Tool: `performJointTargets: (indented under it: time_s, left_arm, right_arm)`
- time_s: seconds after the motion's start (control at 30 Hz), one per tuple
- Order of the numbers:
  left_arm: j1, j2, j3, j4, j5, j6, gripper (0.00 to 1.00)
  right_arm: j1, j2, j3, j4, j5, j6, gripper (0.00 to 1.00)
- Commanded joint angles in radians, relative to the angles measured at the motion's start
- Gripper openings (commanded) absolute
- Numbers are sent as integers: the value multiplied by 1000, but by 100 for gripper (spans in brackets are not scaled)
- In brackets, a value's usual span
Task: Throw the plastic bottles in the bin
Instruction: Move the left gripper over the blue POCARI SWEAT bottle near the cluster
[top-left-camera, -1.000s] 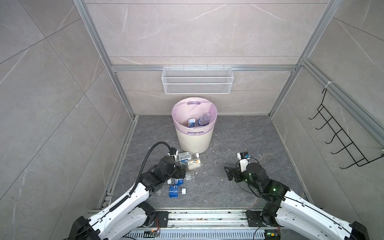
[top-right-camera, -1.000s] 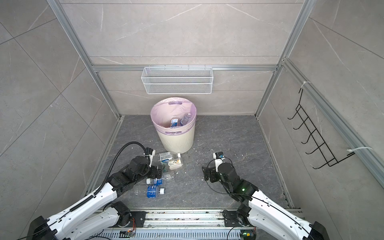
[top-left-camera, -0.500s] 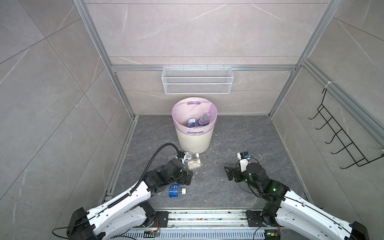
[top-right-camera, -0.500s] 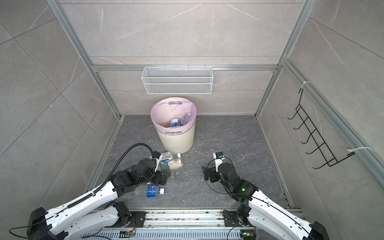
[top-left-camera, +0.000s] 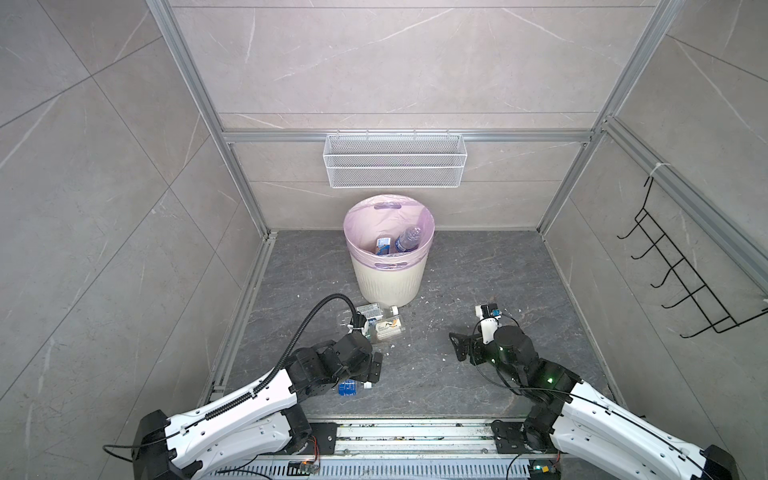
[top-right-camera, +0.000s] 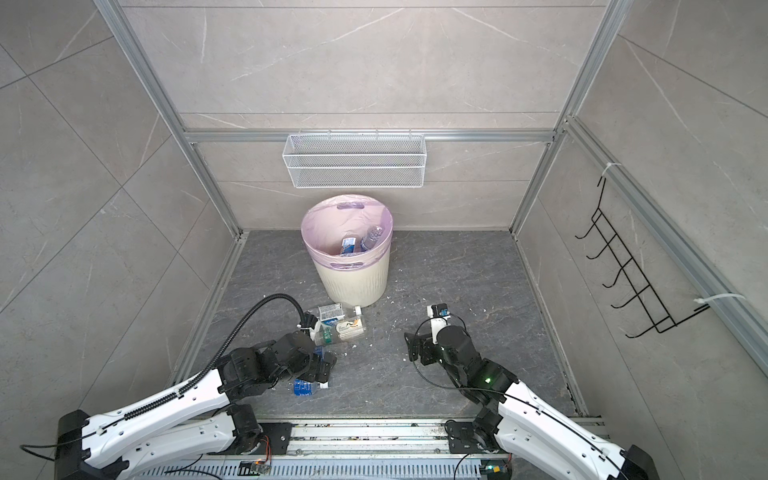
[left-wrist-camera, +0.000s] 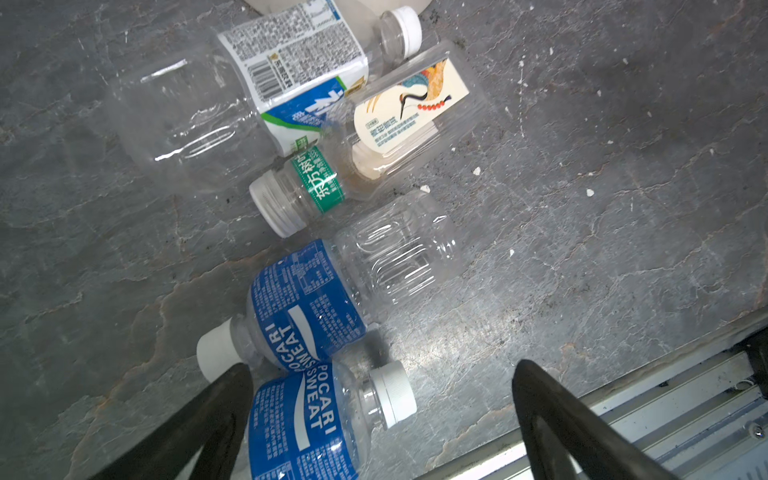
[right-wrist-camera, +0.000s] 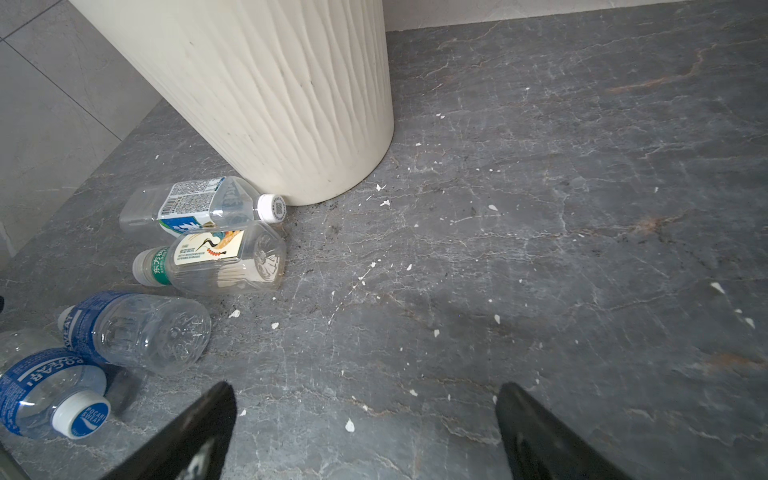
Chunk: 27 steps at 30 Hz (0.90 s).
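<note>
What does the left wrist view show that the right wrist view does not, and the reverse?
Only the left wrist view: the metal rail. Only the right wrist view: the wall tiles and the ribbed wall of the bin. Both: four bottles lying on the floor, namely the crane-label bottle, the barcode-label bottle and two Pocari bottles.

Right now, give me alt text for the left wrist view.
Open left hand frames a blue-label Pocari Sweat bottle lying on the dark stone floor. A second Pocari bottle, a crane-label bottle and a white-and-blue-label bottle lie beyond it.
</note>
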Motion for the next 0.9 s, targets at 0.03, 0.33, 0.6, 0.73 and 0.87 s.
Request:
performJointTargets:
  time_s: [0.03,0.33,0.6,0.73,0.87]
  left_arm:
    - [-13,23,14,-46,-7,-32,100]
    - [-19,79,16,-41,-17,-36,100]
    - [-8,77,-34,-8,-30,-60,100]
    - [33,73,-67,36,8,-49,100]
    - [66,62,-88,80,26,-26,100]
  right_arm:
    - [5,-19,-11,-27,17,11,100]
    - [5,-26,-13,-31,15,14,100]
    - [5,-35,-17,-36,15,19,99]
    - [5,-47,-19,-38,13,20,100]
    - [5,-52,-22,-40,12,23,100]
